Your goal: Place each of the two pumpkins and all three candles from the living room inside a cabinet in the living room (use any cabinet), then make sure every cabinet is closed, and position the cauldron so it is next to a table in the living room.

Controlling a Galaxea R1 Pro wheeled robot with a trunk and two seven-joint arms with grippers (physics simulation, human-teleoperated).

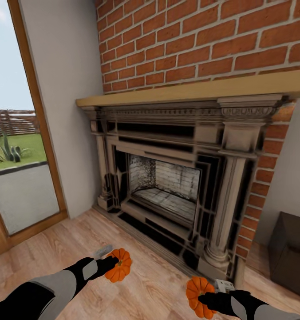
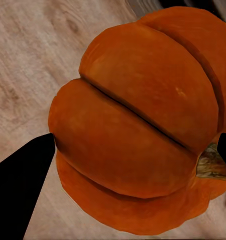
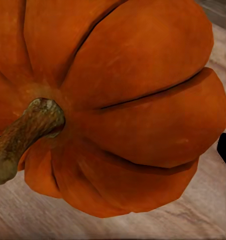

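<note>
Carrying a pumpkin in each tool, the robot faces the fireplace (image 1: 176, 178).

Left tool (image 1: 109, 263) is clamped on the left pumpkin (image 1: 119, 266), right tool (image 1: 204, 298) on the right pumpkin (image 1: 199, 297), both held above the wood floor (image 1: 145, 284). Ribbed rinds look firm and smooth, likely light; a grip across the rounded flanks suits them better than the short stem (image 3: 22, 132). A dark box (image 1: 292, 253) stands at right.

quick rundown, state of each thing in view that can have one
left gripper: shut on the left pumpkin, held off the floor
right gripper: shut on the right pumpkin, held off the floor
fireplace: unlit, firebox empty
dark cabinet: only a corner shows, cannot tell whether closed
</note>
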